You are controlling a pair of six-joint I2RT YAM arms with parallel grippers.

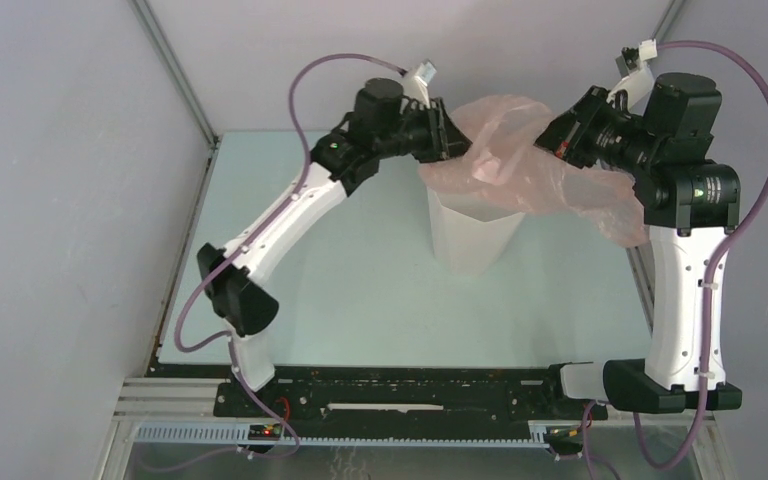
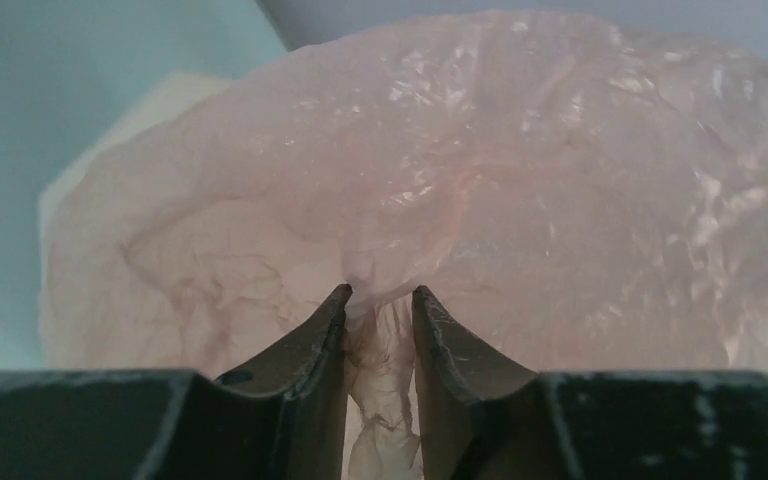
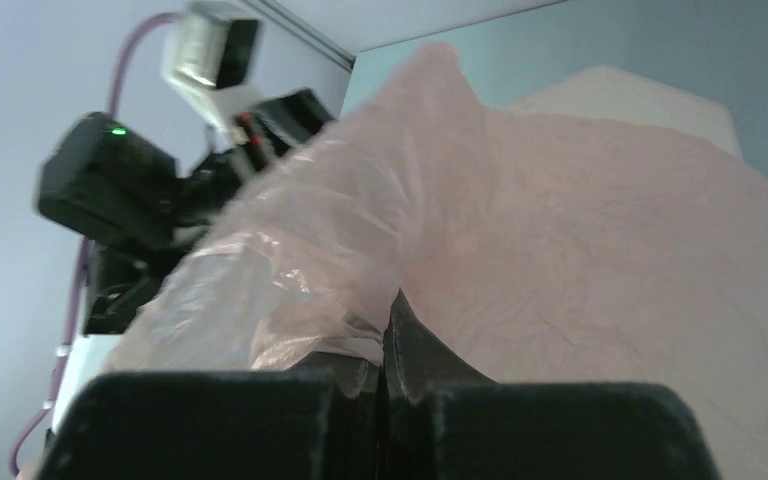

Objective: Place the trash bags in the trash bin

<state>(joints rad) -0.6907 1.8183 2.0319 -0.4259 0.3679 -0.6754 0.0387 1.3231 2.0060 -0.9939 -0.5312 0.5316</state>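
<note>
The pale-pink, wrinkly trash bag (image 1: pixel 520 165) hangs stretched between both grippers above the white faceted trash bin (image 1: pixel 470 240), draping over the bin's rim and trailing toward the right arm. My left gripper (image 1: pixel 457 135) is at the bag's left side. In the left wrist view (image 2: pixel 380 295) its jaws stand a narrow gap apart with a loose bunch of film (image 2: pixel 390 370) between them. My right gripper (image 1: pixel 552 135) is shut (image 3: pixel 392 305), pinching a fold of the bag (image 3: pixel 610 230). The bin's rim (image 2: pixel 170 100) (image 3: pixel 650 95) shows behind the film.
The bin stands mid-table on the pale green surface (image 1: pixel 360 290). Grey enclosure walls close in on the left, back and right, with a metal post (image 1: pixel 175 70) at the back left. The right arm's upright link (image 1: pixel 685 300) stands at the table's right edge.
</note>
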